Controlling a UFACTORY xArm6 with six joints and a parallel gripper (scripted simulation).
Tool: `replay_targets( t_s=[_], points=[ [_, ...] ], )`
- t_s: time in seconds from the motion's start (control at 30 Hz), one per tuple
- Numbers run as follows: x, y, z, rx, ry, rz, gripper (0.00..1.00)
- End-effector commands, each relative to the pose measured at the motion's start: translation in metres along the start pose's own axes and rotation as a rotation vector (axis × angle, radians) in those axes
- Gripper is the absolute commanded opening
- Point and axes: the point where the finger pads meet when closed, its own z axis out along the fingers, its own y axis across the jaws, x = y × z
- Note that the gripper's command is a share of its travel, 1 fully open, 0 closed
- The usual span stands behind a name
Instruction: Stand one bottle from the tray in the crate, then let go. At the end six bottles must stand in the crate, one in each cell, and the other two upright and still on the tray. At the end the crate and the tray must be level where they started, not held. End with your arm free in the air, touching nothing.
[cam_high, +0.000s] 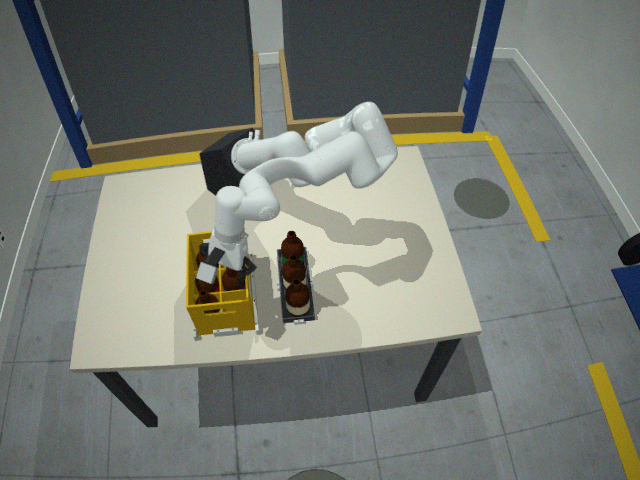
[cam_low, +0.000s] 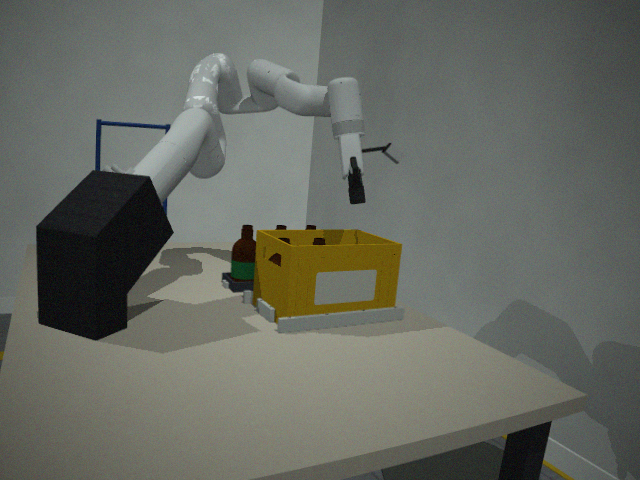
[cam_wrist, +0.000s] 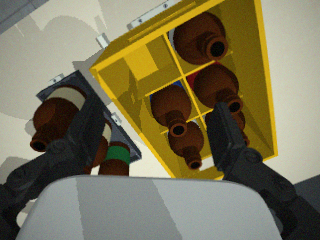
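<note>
The yellow crate (cam_high: 227, 323) (cam_low: 387, 273) (cam_wrist: 268, 110) stands level, with several brown bottles upright in its cells. Its front cell on the tray side holds no bottle; the cell's bare floor (cam_wrist: 141, 62) shows in the wrist view. The dark tray (cam_high: 311, 310) (cam_low: 236, 284) (cam_wrist: 131, 148) lies beside the crate with three upright bottles: a back one with a green label (cam_high: 292, 248) (cam_low: 242, 258) (cam_wrist: 116, 161), a middle one (cam_high: 293, 270) and a front one (cam_high: 297, 297) (cam_wrist: 52, 117) with pale labels. My gripper (cam_high: 230, 262) (cam_wrist: 157, 112) is open and empty, high above the crate.
Low pale stops (cam_high: 225, 331) (cam_low: 341, 318) edge the crate, and small ones hold the tray (cam_high: 299, 318). A narrow strip of table separates crate and tray. The arm's black base (cam_high: 219, 162) (cam_low: 98, 258) stands at the back of the table.
</note>
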Motion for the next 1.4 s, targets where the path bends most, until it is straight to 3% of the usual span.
replay_targets(
  t_s=[0.0,0.43,0.87,0.9,1.37],
  points=[
    [0.013,0.024,0.010,0.032,-0.083,0.087,1.00],
    [0.031,0.066,0.025,0.072,-0.201,0.242,1.00],
    [0.033,0.074,0.028,0.079,-0.222,0.270,1.00],
    [0.033,0.074,0.028,0.079,-0.222,0.270,0.00],
    [0.033,0.074,0.028,0.079,-0.222,0.270,0.00]
  ],
)
